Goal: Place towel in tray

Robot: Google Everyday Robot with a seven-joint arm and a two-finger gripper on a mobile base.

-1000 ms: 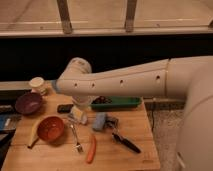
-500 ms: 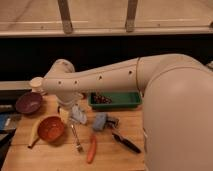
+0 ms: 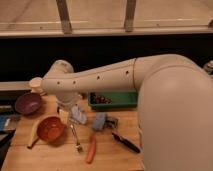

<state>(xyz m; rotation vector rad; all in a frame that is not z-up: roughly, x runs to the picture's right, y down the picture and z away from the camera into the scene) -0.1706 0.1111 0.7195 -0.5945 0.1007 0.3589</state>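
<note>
Now | tool (image 3: 75,113) just left of towel (image 3: 99,121) | tray (image 3: 128,104) behind towel

The white arm (image 3: 115,80) stretches from the right toward the left, bending downward at the wrist (image 3: 59,80). The tool (image 3: 70,106) hangs beneath that bend, pointing down.

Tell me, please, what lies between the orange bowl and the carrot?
A fork lies there, as the camera view shows; the gripper hangs close by the orange bowl, on its far side.
</note>
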